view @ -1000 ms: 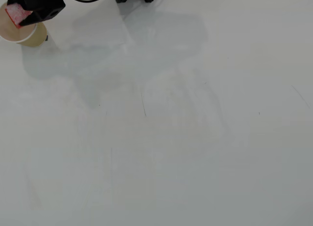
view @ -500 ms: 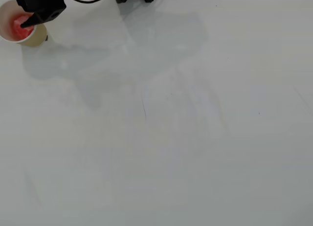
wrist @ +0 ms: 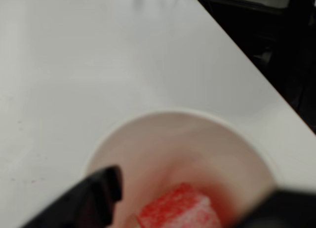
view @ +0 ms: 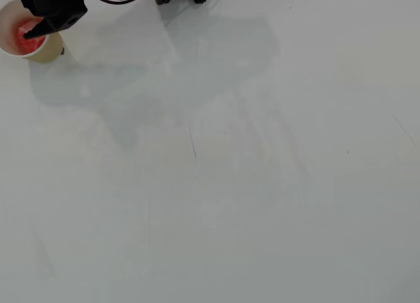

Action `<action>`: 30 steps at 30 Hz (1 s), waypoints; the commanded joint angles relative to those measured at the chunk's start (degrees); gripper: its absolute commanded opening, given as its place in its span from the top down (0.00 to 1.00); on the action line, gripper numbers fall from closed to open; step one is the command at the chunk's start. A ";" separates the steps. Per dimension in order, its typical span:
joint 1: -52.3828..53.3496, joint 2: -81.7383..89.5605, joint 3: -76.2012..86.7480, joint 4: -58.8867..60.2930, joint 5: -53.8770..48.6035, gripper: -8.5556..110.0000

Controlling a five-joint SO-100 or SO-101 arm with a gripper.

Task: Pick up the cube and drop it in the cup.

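The cube (wrist: 180, 210) lies inside the cup (wrist: 123, 129), just below the gripper (wrist: 192, 203), whose fingers stand spread wide and empty over the rim, so the drop looks done and only pulling the arm clear seems left.

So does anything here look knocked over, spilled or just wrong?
Nothing stands out. The cup stands upright at the table's corner, with the cube lying inside it. The gripper hangs over the cup's mouth, holding nothing.
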 commanded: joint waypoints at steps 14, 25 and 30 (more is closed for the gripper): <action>-4.83 3.60 -5.10 -3.69 -0.44 0.93; -21.97 13.01 0.26 -6.06 -0.35 0.93; -30.67 19.07 5.27 -6.06 -0.53 0.93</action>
